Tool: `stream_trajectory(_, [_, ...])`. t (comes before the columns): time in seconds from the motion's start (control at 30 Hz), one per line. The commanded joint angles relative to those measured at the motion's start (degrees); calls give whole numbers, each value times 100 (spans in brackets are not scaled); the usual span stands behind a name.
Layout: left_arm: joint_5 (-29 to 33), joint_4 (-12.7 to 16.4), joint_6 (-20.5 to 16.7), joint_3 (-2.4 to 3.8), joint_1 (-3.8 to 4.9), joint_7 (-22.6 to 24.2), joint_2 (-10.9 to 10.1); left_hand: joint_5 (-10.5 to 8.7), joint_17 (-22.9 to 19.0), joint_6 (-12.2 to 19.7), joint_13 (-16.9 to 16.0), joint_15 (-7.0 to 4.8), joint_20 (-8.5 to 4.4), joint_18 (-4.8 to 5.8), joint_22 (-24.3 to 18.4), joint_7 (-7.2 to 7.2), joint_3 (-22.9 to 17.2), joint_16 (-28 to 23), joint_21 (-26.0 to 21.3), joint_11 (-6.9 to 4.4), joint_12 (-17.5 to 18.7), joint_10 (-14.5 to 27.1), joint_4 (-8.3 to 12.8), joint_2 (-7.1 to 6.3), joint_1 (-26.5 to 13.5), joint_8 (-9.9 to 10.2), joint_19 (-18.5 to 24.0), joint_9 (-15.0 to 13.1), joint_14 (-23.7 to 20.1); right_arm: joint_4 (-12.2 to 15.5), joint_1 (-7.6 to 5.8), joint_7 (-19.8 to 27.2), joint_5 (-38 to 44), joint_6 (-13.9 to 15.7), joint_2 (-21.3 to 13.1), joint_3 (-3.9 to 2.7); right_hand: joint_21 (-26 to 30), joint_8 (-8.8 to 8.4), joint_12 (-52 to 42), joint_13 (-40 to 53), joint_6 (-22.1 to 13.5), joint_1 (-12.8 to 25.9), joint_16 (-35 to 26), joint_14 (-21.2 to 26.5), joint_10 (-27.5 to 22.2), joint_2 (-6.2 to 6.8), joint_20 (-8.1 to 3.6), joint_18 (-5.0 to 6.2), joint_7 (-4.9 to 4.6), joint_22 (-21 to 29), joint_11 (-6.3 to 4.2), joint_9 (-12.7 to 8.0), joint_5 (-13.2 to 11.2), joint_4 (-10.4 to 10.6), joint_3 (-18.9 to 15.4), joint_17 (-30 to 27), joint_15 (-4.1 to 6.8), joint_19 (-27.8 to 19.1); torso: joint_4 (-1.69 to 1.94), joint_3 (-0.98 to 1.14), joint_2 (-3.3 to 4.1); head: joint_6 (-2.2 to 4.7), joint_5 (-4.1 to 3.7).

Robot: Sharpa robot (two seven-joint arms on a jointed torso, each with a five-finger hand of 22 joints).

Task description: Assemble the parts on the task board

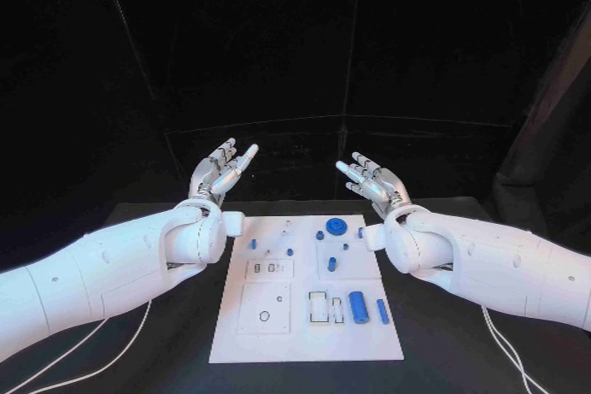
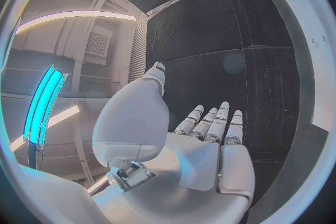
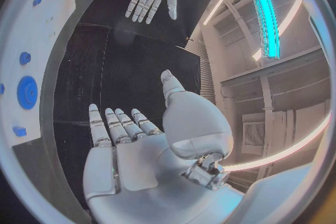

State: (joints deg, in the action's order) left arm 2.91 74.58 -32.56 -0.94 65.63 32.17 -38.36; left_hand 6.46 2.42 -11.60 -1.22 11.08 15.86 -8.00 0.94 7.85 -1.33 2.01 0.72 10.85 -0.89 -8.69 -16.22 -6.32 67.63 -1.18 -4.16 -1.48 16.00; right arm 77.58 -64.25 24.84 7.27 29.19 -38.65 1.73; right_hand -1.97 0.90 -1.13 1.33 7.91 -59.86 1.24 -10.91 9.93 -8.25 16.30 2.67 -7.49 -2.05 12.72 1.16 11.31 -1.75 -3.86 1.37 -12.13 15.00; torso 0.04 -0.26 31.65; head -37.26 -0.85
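The white board lies flat in the middle of the black table, blue parts scattered over it: a round disc near the far edge, a fat cylinder and a slim one side by side toward the right. Both arms are raised over the board's far corners. The left hand points away and slightly down, fingers stretched apart, nothing in them. The right hand mirrors it, palm inward, fingers spread and bare, well apart from the parts.
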Motion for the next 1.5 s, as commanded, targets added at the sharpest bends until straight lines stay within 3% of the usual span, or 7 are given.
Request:
stream_trajectory(0.03, [116,-88,613,-1,38,339,38,35,13,-66,-9,22,66,-95,7,532,-2,35,29,63,-38,-25,-73,-15,192,-39,-4,-13,69,-209,-82,-337,703,-1198,96,21,-283,143,-168,94,749,-684,245,-1308,1005,-54,45,302,-922,-156,242,85,34,-311,22,121,-186,998,0,0,2,-1,0])
stream_trajectory(0.33, [117,-91,616,-1,39,340,39,40,21,-89,-12,26,72,-107,8,550,-1,45,31,80,-43,-45,-72,4,183,-44,-5,-16,107,-456,-168,-468,954,-1658,216,54,-749,328,-377,199,2209,-1224,481,-3320,2979,6,34,589,-843,-292,121,184,-86,-768,131,215,-17,2423,0,0,2,-1,0])
stream_trajectory(0.37, [117,-66,671,-3,37,355,-98,41,28,-106,-14,31,74,-111,9,561,-5,56,33,91,-46,-61,-69,15,187,-47,-7,-18,145,-630,-170,-206,1645,-1020,31,51,-780,343,-394,209,2369,-1284,509,-3578,3192,15,34,623,-822,-291,91,193,-122,-822,148,228,17,2501,25,-16,56,-45,-29])
stream_trajectory(0.63, [115,187,736,-4,35,508,-345,27,250,-1056,-111,191,80,9,197,810,-114,538,361,351,-200,-1127,-22,265,392,-221,-794,-114,1574,-603,-184,-283,2354,-983,-131,43,-971,367,-379,236,3316,-1543,504,-4326,4086,66,-1,788,-645,-265,-81,236,-433,-1070,167,236,213,3067,27,-3,158,12,-63])
stream_trajectory(0.87, [94,450,770,-4,35,547,-607,6,362,-2725,-260,103,77,-72,531,777,-34,904,1114,272,-689,-3592,179,488,559,-568,-2745,-235,2955,-683,-297,-405,3165,-979,-175,40,-1196,458,-416,234,4368,-1642,602,-5133,4715,8,-222,801,-539,-270,-261,282,-434,-1252,194,242,449,3713,51,-9,299,92,-108])
stream_trajectory(1.07, [-76,776,842,-4,35,501,-848,3,368,-3736,-259,-131,56,-248,557,660,82,995,1359,91,-774,-4326,445,580,692,-684,-3676,-254,3756,-732,-426,-800,4468,-1072,-167,35,-1593,517,-491,241,4859,-1714,844,-6112,5450,-61,-595,792,-406,-388,-489,288,-356,-1484,274,338,803,4513,91,-34,450,141,-143])
stream_trajectory(1.5, [-284,1470,1024,-12,17,356,-1198,5,401,-4040,-253,-251,-58,-262,495,579,152,982,1389,-2,-715,-4701,687,655,777,-632,-4173,-228,4239,-589,-577,-2226,8020,-1632,9,-88,-2811,364,-248,233,5209,-1766,2038,-7572,5897,278,-1176,774,-192,-972,-768,264,-287,-1475,269,1107,1236,5721,233,-70,759,214,-294])
